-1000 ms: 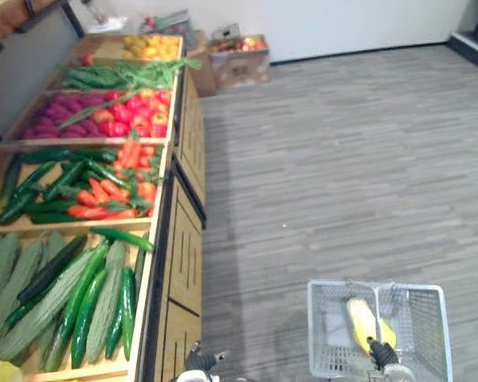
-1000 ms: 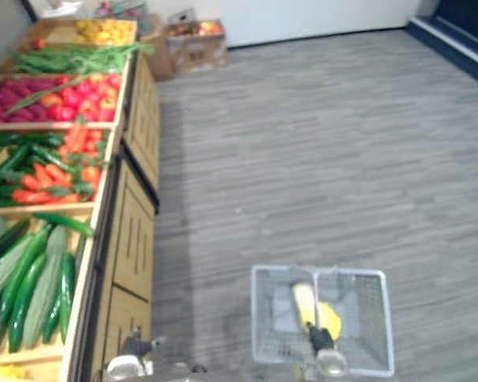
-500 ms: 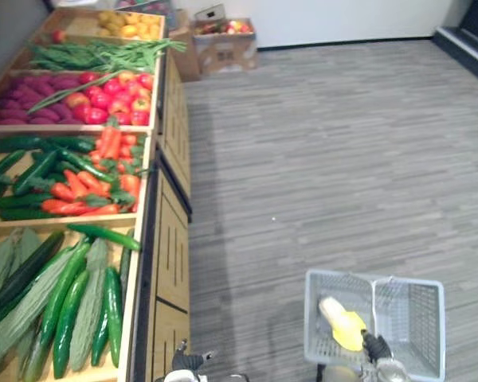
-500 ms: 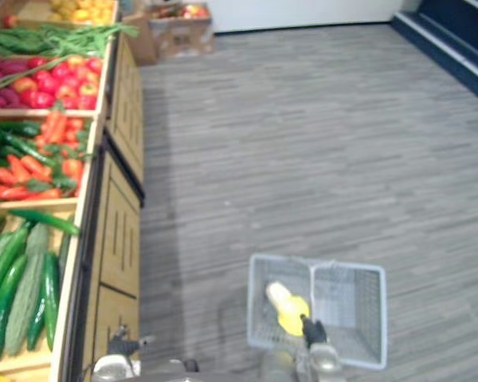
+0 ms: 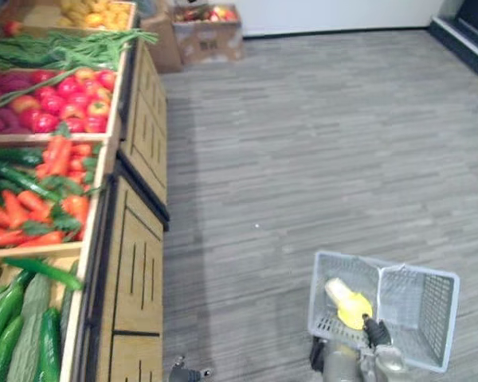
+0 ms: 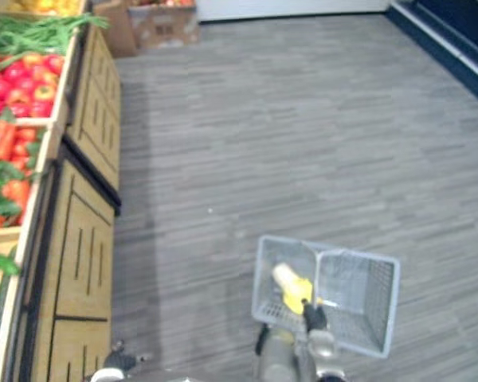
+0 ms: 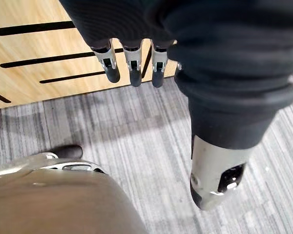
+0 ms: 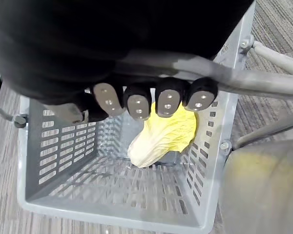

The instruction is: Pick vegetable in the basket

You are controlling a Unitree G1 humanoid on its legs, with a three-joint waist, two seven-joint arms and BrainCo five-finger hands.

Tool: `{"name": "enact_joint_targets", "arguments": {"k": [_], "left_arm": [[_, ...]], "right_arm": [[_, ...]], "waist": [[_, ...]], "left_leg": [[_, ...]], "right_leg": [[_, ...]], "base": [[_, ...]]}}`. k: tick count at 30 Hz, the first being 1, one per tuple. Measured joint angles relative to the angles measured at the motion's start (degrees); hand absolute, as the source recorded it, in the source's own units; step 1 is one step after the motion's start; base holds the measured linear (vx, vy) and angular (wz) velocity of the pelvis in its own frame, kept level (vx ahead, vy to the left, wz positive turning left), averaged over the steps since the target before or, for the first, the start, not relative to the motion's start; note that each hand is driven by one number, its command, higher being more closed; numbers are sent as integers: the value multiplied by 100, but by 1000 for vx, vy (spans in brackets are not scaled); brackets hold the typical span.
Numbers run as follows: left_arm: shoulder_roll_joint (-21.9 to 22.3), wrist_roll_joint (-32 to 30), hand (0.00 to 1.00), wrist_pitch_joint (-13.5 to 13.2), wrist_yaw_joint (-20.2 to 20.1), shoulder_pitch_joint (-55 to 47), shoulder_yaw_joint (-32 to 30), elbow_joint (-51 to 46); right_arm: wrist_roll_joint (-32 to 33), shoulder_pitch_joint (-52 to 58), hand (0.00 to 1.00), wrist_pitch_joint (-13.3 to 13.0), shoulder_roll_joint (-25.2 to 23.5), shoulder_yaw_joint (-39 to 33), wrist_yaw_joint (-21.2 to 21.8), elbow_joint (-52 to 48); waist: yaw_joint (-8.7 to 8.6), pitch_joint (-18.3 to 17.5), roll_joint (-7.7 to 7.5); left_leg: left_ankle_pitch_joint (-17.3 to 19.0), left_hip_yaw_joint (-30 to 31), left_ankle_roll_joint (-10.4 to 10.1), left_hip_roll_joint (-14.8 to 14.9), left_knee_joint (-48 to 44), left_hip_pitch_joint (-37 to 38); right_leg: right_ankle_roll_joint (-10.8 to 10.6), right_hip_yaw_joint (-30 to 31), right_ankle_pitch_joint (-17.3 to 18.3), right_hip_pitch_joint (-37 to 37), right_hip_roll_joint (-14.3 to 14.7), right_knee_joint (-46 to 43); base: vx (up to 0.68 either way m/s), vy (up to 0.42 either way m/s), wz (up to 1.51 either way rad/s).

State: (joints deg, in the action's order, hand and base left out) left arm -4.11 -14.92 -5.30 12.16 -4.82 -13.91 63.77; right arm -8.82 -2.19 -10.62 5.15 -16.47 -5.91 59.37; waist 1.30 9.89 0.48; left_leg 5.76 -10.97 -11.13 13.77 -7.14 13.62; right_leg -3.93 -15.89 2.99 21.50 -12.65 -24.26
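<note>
**Partway through: one pick banked, the next not begun**

The pale yellow leafy vegetable (image 8: pixel 161 139), a cabbage by the look of it, lies on the bottom of the grey basket (image 8: pixel 58 146), close to one end wall. It is the only item I can make out in there. In the head views the basket hangs in the lower right of the frame, over the grey plank floor (image 5: pixel 319 143). My right hand (image 8: pixel 151 100) carries it, the fingers clenched round the handle (image 8: pixel 244 75) with their dark tips tucked under the bar.

My left hand (image 7: pixel 132 63) shows at the bottom edge of the head view, left of centre. Its fingers hang released and straight, holding nothing, just beside the slotted wooden side of the display stand (image 5: pixel 135 263).

The stand runs up the left of the frame, well apart from the basket. Cucumbers (image 5: pixel 16 326) fill the bin at the lower left, orange and red vegetables (image 5: pixel 32 207) the one above, and round red produce (image 5: pixel 64 91) the upper left.

My reading is that one vegetable is safely in. If more are wanted, the whole next cycle is left. I would have to turn toward the bins, reach in with the free left hand, close on something, and bring it across to the basket.
</note>
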Motion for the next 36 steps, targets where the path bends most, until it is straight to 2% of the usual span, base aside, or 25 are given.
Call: {"name": "enact_joint_targets", "arguments": {"k": [2, 4, 5, 6, 7, 8, 9, 10, 11, 13, 15, 16, 17, 18, 20, 22, 24, 26, 27, 29, 30, 31, 33, 34, 36], "left_arm": [[60, 4, 0, 40, 4, -6, -34, -4], [78, 17, 0, 44, 5, -1, -72, -16], [76, 25, 0, 44, 4, 2, -105, -45], [23, 65, 0, 38, 14, 1, -127, -66], [27, 143, 0, 45, 38, -11, -177, -79], [27, 163, 0, 47, 59, -22, -200, -86], [23, 264, 0, 44, 102, -29, -214, -119], [26, 287, 0, 44, 114, -27, -212, -142], [24, 297, 0, 42, 123, -28, -174, -227], [7, 297, 0, 33, 134, -1, -96, -305], [22, 298, 0, 34, 161, -23, -15, -330], [125, 297, 0, 28, 168, -82, 18, -344], [98, 296, 0, 29, 174, -124, -24, -353], [32, 282, 0, 37, 231, -191, -21, -478], [23, 245, 0, 38, 315, -183, -147, -614], [130, 248, 0, 41, 336, -172, -381, -722], [177, 251, 0, 40, 340, -186, -452, -758], [188, 248, 0, 39, 331, -232, -445, -729], [167, 248, 0, 36, 331, -295, -447, -681], [150, 248, 0, 41, 321, -360, -411, -574], [105, 248, 0, 38, 311, -380, -294, -507], [39, 246, 0, 43, 302, -393, -200, -488], [-139, 242, 0, 52, 243, -441, 38, -444], [-161, 244, 0, 52, 237, -446, 48, -445], [-221, 246, 0, 82, 204, -447, 53, -414]], "right_arm": [[0, 24, 100, 28, 56, -3, 15, 88], [2, 39, 100, 42, 60, -21, 16, 248], [26, 110, 100, 70, 57, -45, 13, 300], [28, 170, 100, 80, 61, -58, 3, 405], [29, 222, 100, 139, 76, -67, -2, 466], [32, 256, 100, 184, 77, -93, -10, 466], [32, 359, 100, 249, 79, -114, -26, 467], [33, 379, 100, 265, 77, -117, -34, 467], [36, 458, 100, 285, 70, -121, -58, 481], [41, 460, 100, 295, 65, -168, -105, 565], [41, 503, 100, 297, 73, -199, -115, 549], [43, 598, 100, 300, 89, -220, -117, 476], [56, 665, 100, 340, 4, -202, -124, 428], [99, 693, 100, 333, -131, -55, -103, 369], [104, 683, 100, 325, -271, 72, -117, 267], [59, 676, 100, 287, -288, 397, -111, 92], [13, 650, 100, 275, -347, 563, -105, -68], [-6, 623, 100, 223, -384, 580, -75, -65], [-8, 624, 100, 177, -368, 551, -77, -15], [-8, 585, 100, 125, -278, 478, -80, 8], [-8, 527, 100, 68, -157, 442, -96, -1], [-8, 477, 100, 44, -140, 450, -93, 0], [-8, 423, 100, 10, -135, 461, -95, 13], [-8, 410, 100, 13, -153, 460, -94, 26], [-10, 320, 100, 38, -186, 461, -97, 144]], "waist": [[-48, -128, 92], [-120, -150, 118], [-113, -154, 112], [-94, -122, 42], [-76, -120, 40], [-73, -115, 28], [-63, -116, 6], [-45, -116, -1], [-16, -115, -12], [65, -98, -59], [58, -103, -52], [63, -155, 73], [100, -227, 65], [122, -339, -145], [199, -285, -303], [355, -267, -335], [415, -280, -338], [425, -357, -323], [425, -450, -406], [385, -614, -379], [382, -606, -435], [374, -592, -481], [303, -562, -535], [280, -556, -564], [229, -511, -612]], "left_leg": [[-322, 282, 19, 202, -606, -356], [-941, 600, 11, 357, -1327, -733], [-1553, 714, -108, 468, -1831, -1003], [-1669, 636, -199, 629, -2661, -1320], [-1322, 465, -312, 719, -3468, -1588], [-1091, 371, -290, 714, -3745, -1684], [-597, 275, -187, 607, -4074, -1876], [-388, 232, -130, 530, -4154, -2002], [42, 191, -18, 336, -4187, -2362], [458, -218, 199, -26, -3477, -2850], [310, -590, 377, -339, -2171, -2959], [-139, -588, 417, -442, -1301, -2927], [-215, -635, 994, -596, -993, -2829], [-201, -690, 952, -796, -776, -2786], [-73, -727, 1002, -916, -826, -2828], [174, -905, 1277, -890, -1186, -2833], [334, -1065, 1315, -810, -1345, -2731], [377, -1122, 1261, -755, -1268, -2549], [391, -1133, 1216, -820, -1043, -2432], [367, -1103, 1141, -944, -524, -2176], [358, -1030, 1134, -1070, -253, -1932], [352, -1033, 1125, -1130, -175, -1804], [382, -819, 1185, -1229, 10, -1320], [412, -724, 1225, -1221, 10, -1231], [456, -547, 1238, -1114, 3, -938]], "right_leg": [[77, -195, 272, -158, 108, -12], [164, -422, 404, -550, 216, 214], [212, -557, 431, -888, 296, 468], [243, -655, 444, -1225, 350, 775], [242, -715, 443, -1607, 410, 1032], [242, -749, 443, -1812, 424, 1136], [241, -796, 443, -2161, 427, 1363], [240, -827, 445, -2303, 424, 1466], [234, -917, 444, -2524, 408, 1667], [120, -1016, 432, -2691, 241, 1766], [-209, -1108, 528, -2902, 76, 1791], [-342, -1129, 624, -3009, 119, 1829], [-441, -1055, 714, -3120, 85, 1871], [-445, -918, 710, -3119, 7, 1983], [-440, -861, 710, -3081, -14, 1935], [-436, -716, 692, -3181, -79, 1964], [-489, -547, 603, -3267, -73, 1995], [-536, -353, 321, -3259, -16, 2009], [-546, -235, 286, -3093, -47, 1749], [-545, -95, 286, -2561, -220, 673], [-506, 54, 247, -2088, -461, -438], [-500, 130, 137, -1857, -598, -976], [-404, 301, -841, -1446, -879, -2343], [-375, 300, -792, -1394, -886, -2590], [-147, -57, 259, -1091, -891, -3075]], "base": [[387, -332, 27], [350, -240, 38], [372, -212, 40], [445, -239, 36], [365, -180, 26], [348, -152, 23], [252, -80, 24], [276, -40, 34], [218, 42, 28], [232, 158, 22], [222, 236, 20], [248, 278, 14], [328, 276, 17], [283, 188, 12], [270, 84, 3], [250, 65, -15], [190, 18, -31], [137, 0, -42], [110, 40, -34], [136, 86, -28], [133, 94, -12], [111, 64, 8], [244, 50, 44], [329, 15, 58], [283, -50, 54]]}}
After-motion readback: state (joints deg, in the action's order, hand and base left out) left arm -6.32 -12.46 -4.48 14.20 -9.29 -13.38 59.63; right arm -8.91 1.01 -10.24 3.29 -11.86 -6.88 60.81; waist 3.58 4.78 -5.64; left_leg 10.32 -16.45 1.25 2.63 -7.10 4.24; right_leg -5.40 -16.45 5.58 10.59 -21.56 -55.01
